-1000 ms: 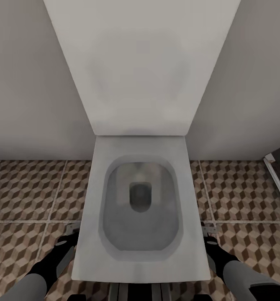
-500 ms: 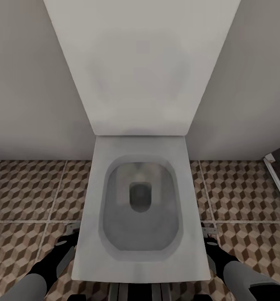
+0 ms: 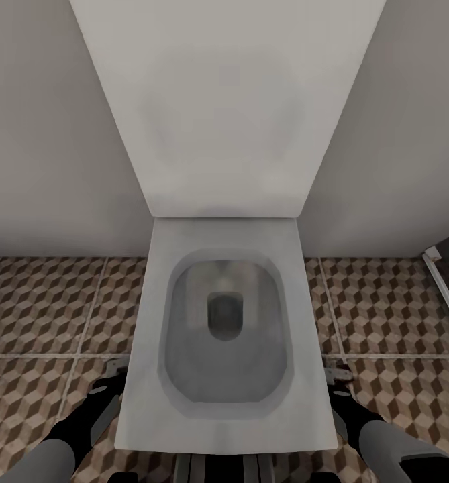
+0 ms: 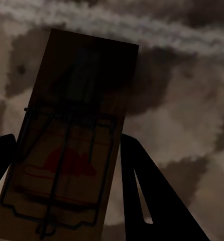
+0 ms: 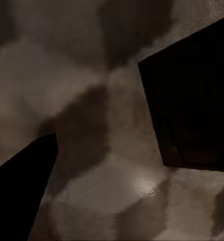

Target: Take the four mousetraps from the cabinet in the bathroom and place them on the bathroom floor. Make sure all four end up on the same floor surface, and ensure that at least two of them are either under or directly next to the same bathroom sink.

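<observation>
- Toilet [image 3: 224, 322], white and square-edged with its lid raised against the wall, stands straight ahead of the robot in the head view; the bathroom floor [image 3: 43, 302] of cube-patterned tiles runs along both of its sides.
- Left gripper [image 4: 67, 201]: in its wrist view a mousetrap [image 4: 67, 145] lies between the two dark fingers [image 4: 152, 196], a brown board with a wire bar and a red mark on its face. The jaws pinch it by its long edges, and the free end of the board juts well beyond the fingertips toward the blurred tile beneath.
- Left gripper in the head view [image 3: 110, 379]: it hangs low just beside the toilet's left flank, near the tiles.
- Right gripper [image 3: 337, 377]: it hangs low just beside the toilet's right flank. In its wrist view the fingers [image 5: 192, 110] stand spread, with a dark board-like thing at the right one and tile pattern beside it.
- Step in hand, as a judgement: carrying one trap for placement on the floor; the sink and the cabinet lie outside these views.
- Next move, as a judgement: if this trap is meant for the sink, the base must turn away from the toilet and find it; otherwise the left arm lowers until the board lies flat, then the jaws part.
</observation>
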Tool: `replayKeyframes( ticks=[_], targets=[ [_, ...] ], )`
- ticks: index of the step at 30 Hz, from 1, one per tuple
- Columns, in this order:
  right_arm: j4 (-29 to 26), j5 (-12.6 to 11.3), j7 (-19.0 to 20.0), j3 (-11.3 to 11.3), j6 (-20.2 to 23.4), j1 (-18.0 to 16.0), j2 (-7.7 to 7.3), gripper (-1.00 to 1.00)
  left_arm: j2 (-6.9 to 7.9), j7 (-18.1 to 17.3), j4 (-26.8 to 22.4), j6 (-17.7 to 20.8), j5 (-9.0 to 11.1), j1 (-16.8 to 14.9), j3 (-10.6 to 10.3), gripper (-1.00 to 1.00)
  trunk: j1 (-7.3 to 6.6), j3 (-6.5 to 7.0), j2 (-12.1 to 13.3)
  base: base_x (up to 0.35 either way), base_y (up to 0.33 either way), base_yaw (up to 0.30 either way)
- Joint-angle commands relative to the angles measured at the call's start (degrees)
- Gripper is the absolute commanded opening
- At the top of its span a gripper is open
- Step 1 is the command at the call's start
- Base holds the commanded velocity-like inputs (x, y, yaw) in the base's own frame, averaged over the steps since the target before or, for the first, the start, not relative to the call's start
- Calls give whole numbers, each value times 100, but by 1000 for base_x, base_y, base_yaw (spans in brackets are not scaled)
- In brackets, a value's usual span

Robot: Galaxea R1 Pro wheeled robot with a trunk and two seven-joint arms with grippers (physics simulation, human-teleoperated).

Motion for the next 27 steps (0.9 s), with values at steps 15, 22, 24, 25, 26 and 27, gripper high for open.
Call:
replayKeyframes(
  ticks=[15,22,24,25,26,27],
  targets=[
    [-8,-52,-23,49,37,-2,-2,100,8,49,-14,31,18,-1,-48,-100,-1,-3,-1,0,0,0],
    [-8,-51,-23,49,38,1,-2,100,8,49,-14,31,17,-1,-48,-100,-1,-3,-1,0,0,0],
    [-8,-51,-23,49,36,-1,-2,100,8,49,-14,31,17,-1,-48,-100,-1,-3,-1,0,0,0],
    [-8,-51,-23,49,35,1,-2,100,8,49,-14,31,17,-1,-48,-100,-1,-3,-1,0,0,0],
    [-8,-51,-23,49,35,1,-4,100,8,49,-14,31,17,-1,-48,-100,-1,-3,-1,0,0,0],
    [-8,-51,-23,49,35,0,-3,100,8,49,-14,31,17,-1,-48,-100,-1,-3,-1,0,0,0]
  ],
)
